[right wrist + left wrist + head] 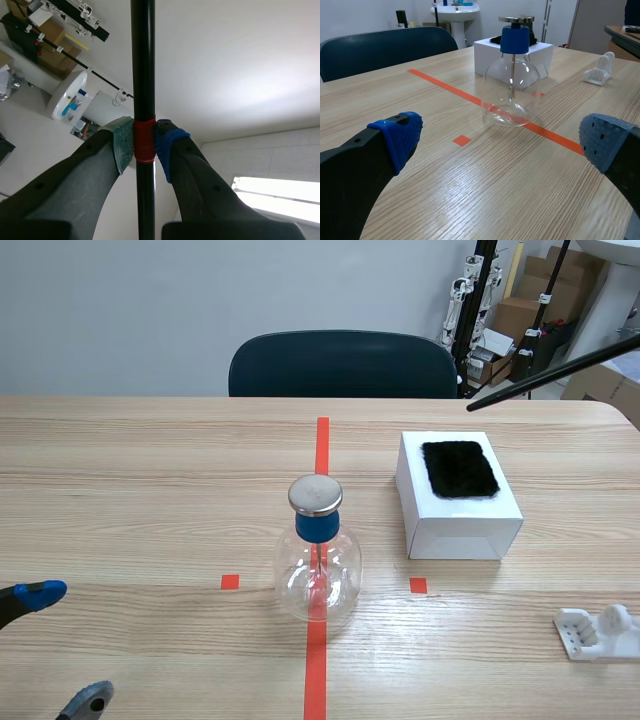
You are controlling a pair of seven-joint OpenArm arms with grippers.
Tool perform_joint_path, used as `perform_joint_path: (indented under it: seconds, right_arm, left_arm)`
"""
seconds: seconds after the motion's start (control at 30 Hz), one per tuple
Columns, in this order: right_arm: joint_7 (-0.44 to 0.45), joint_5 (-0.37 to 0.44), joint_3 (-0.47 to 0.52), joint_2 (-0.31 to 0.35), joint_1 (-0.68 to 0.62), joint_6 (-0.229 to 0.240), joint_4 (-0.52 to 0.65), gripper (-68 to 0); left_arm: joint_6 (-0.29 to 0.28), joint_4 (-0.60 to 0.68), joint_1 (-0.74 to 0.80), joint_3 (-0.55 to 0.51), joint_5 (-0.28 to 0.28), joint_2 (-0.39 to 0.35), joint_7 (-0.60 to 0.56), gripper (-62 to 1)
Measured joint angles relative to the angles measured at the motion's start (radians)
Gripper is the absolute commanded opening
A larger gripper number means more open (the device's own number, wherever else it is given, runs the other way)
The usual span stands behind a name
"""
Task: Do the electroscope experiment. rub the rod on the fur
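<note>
A black rod (143, 75) with a red band is pinched between the pads of my right gripper (144, 142), which points about level. In the scene view the rod (555, 368) slants in from the right edge, high above the table. The black fur patch (459, 468) lies on top of a white box (460, 520) right of the middle. The glass electroscope flask (318, 552) with blue collar and metal cap stands on the red tape line. My left gripper (500, 137) is open low at the near left, with the flask (511, 82) ahead of it.
A white plastic stand (598, 631) lies at the near right edge of the table. A dark blue chair (343, 365) stands behind the far edge. Boxes and equipment sit in the far right corner of the room.
</note>
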Motion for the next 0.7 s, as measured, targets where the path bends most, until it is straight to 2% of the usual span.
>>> perform_joint_path:
  seconds: [0.07,0.17,0.23,0.3,0.4,0.43,0.53,0.57,0.67,0.7]
  right_arm:
    - [0.039,0.075,0.0,-0.003,0.005,-0.002,0.0,-67.6]
    - [0.068,0.127,0.0,-0.007,0.005,0.001,0.0,-67.6]
    - [0.088,0.135,0.0,-0.007,0.006,0.001,-0.002,-67.6]
    - [0.147,0.13,0.0,-0.007,0.008,0.001,-0.009,-67.6]
    - [0.193,0.139,0.0,-0.007,0.024,0.021,-0.031,-67.6]
    - [0.211,0.158,0.0,-0.007,0.035,0.035,-0.044,-67.6]
    - [0.222,0.211,0.0,-0.006,0.061,0.039,-0.077,-67.6]
    - [0.22,0.213,0.0,-0.007,0.07,0.046,-0.082,-67.6]
    - [0.224,0.213,0.0,-0.007,0.111,0.134,-0.082,-67.6]
    - [0.221,0.213,0.0,-0.007,0.129,0.151,-0.082,-67.6]
  left_arm:
    - [0.0,0.0,0.0,0.0,0.0,0.0,0.0,1.4]
    - [0.0,0.0,0.0,0.0,0.0,0.0,0.0,1.4]
    - [0.0,0.0,0.0,0.0,0.0,0.0,0.0,1.4]
    - [0.0,0.0,0.0,0.0,0.0,0.0,0.0,1.4]
    - [0.0,0.0,0.0,0.0,0.0,0.0,0.0,1.4]
    - [0.0,0.0,0.0,0.0,0.0,0.0,0.0,1.4]
    - [0.0,0.0,0.0,0.0,0.0,0.0,0.0,1.4]
    - [0.0,0.0,0.0,0.0,0.0,0.0,0.0,1.4]
    - [0.0,0.0,0.0,0.0,0.0,0.0,-0.001,1.4]
    - [0.0,0.0,0.0,0.0,0.0,0.0,-0.001,1.4]
